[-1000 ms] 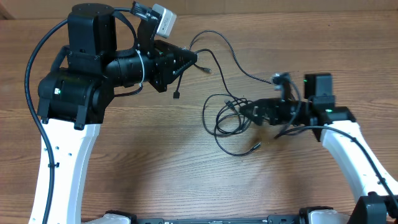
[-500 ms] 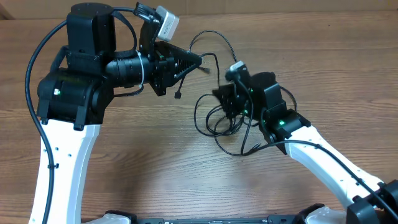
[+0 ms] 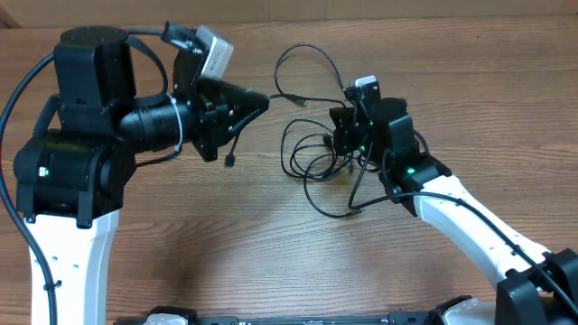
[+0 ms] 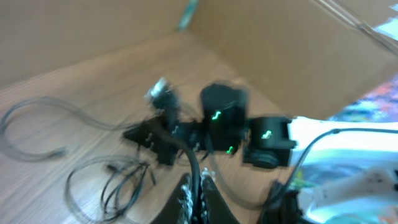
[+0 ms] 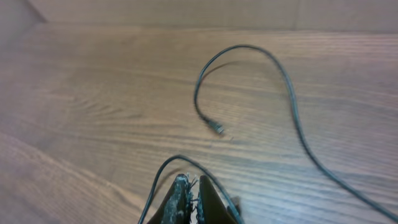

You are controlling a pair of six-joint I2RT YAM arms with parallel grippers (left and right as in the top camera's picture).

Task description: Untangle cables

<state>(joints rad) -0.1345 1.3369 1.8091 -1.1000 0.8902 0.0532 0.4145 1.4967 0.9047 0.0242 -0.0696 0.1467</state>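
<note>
Several thin black cables [image 3: 307,164] lie tangled on the wooden table, with one strand looping away to the back [image 3: 312,54]. My left gripper [image 3: 264,97] is raised left of the tangle and shut on a black cable [image 4: 189,158]; the cable's plug end hangs below it [image 3: 230,162]. My right gripper [image 3: 336,135] sits at the tangle's right edge. In the right wrist view its jaws [image 5: 191,185] are shut, with a cable loop [image 5: 180,160] arching round the tips; a pinch does not show. Beyond it lies another cable [image 5: 292,106] with a small plug [image 5: 217,129].
A cardboard wall [image 3: 406,11] runs along the table's back edge and also shows in the left wrist view [image 4: 280,37]. The bulky left arm body [image 3: 81,153] stands over the left side. Something colourful [image 4: 379,99] is at the far right.
My right arm swung in from the right to the tangle and its jaws closed. My left arm drew back to the left with its cable. The tangle shifted slightly.
</note>
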